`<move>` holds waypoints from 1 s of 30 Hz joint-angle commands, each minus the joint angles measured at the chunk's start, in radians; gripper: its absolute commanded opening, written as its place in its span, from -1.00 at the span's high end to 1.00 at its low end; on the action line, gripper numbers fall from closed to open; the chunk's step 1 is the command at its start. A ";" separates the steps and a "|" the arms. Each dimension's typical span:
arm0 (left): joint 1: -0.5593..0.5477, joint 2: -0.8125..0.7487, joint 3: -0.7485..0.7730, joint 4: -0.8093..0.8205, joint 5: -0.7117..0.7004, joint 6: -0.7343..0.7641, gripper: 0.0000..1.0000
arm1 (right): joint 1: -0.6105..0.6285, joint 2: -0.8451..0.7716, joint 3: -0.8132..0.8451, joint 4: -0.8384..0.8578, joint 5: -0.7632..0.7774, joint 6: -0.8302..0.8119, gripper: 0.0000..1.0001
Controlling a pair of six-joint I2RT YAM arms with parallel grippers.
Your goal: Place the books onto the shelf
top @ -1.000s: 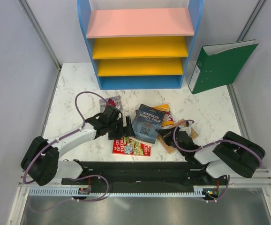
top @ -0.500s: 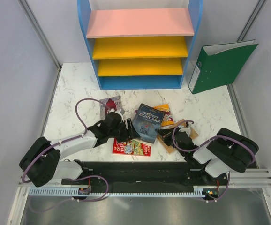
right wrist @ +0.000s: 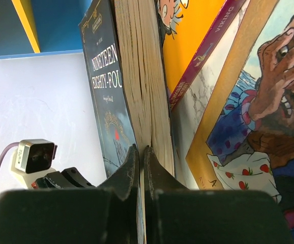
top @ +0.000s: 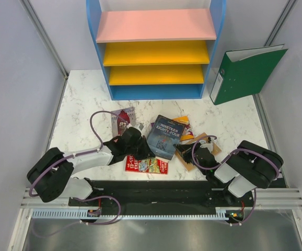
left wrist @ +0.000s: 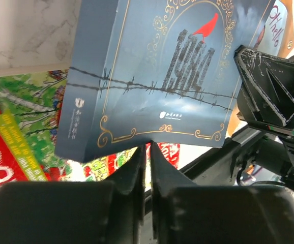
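the nineteen eighty-four book (top: pixel 165 137) stands tilted between the 2 arms, its long axis toward the shelf (top: pixel 156 92). the left gripper (left wrist: pixel 147 152) is clenched at its near edge and the right gripper (right wrist: pixel 141 152) at its page side. we cannot tell whether either truly pinches it.

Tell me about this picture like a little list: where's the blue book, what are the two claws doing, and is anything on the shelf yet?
blue book: middle of the table, tilted, partly over the red-and-green book
left gripper: closed, at the blue book's edge
right gripper: closed, seems to pinch its opposite edge
shelf: no books on the boards in view
orange book: beside the blue book
small book: flat, left of the blue book
green binder: standing right of the shelf
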 commanded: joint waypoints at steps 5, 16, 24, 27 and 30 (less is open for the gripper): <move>-0.002 -0.113 0.053 -0.197 -0.157 0.058 -0.57 | 0.002 0.059 -0.023 0.141 -0.015 0.052 1.00; 0.021 -0.124 0.042 -0.189 -0.229 0.098 -0.78 | -0.017 0.070 -0.052 0.209 -0.067 0.078 1.00; 0.021 -0.021 0.074 -0.067 -0.257 0.118 -0.72 | -0.023 0.087 -0.098 0.249 -0.091 0.095 1.00; 0.021 0.010 0.071 -0.023 -0.257 0.109 -0.66 | -0.023 0.113 -0.088 0.266 -0.110 0.090 1.00; 0.021 0.030 0.068 0.037 -0.246 0.100 -0.49 | -0.023 0.165 -0.089 0.313 -0.124 0.096 1.00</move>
